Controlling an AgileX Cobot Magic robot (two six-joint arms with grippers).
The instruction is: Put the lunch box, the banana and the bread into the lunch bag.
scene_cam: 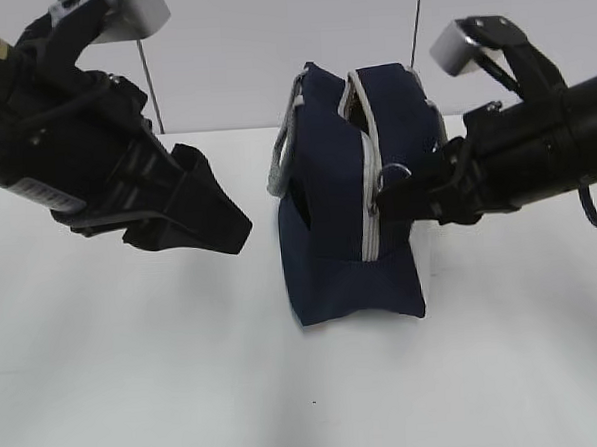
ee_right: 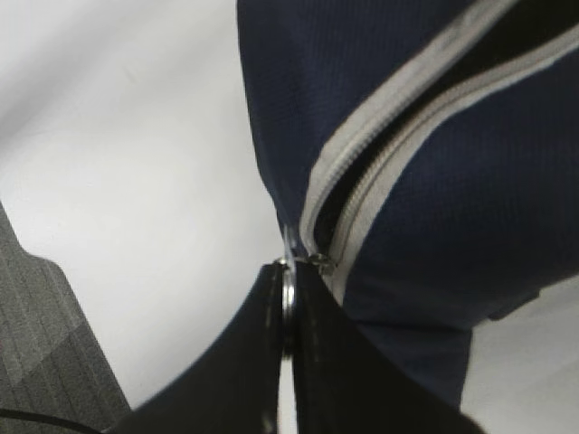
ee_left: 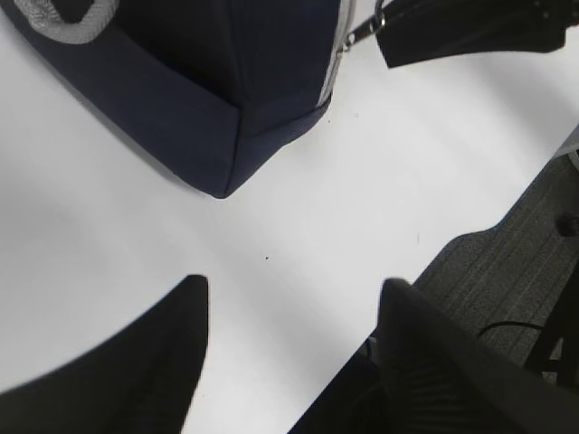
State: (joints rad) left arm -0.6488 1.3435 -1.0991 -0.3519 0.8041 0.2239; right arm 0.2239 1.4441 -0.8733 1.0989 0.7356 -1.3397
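Note:
The navy lunch bag (scene_cam: 333, 212) stands upright in the middle of the white table, its grey zipper (scene_cam: 369, 195) running down the near end. My right gripper (scene_cam: 397, 193) is shut on the zipper's ring pull (ee_right: 289, 294), about halfway down that end; the zipper above it gapes slightly (ee_right: 362, 194). My left gripper (scene_cam: 224, 227) is open and empty, hovering left of the bag; its fingers (ee_left: 172, 334) frame bare table, with the bag's bottom corner (ee_left: 222, 176) ahead. The lunch box, banana and bread are out of view.
A grey strap handle (scene_cam: 283, 149) hangs on the bag's left side. The table's edge (ee_left: 470, 237) and dark floor (ee_left: 516, 280) show in the left wrist view. A thin cable (scene_cam: 413, 22) hangs behind the bag.

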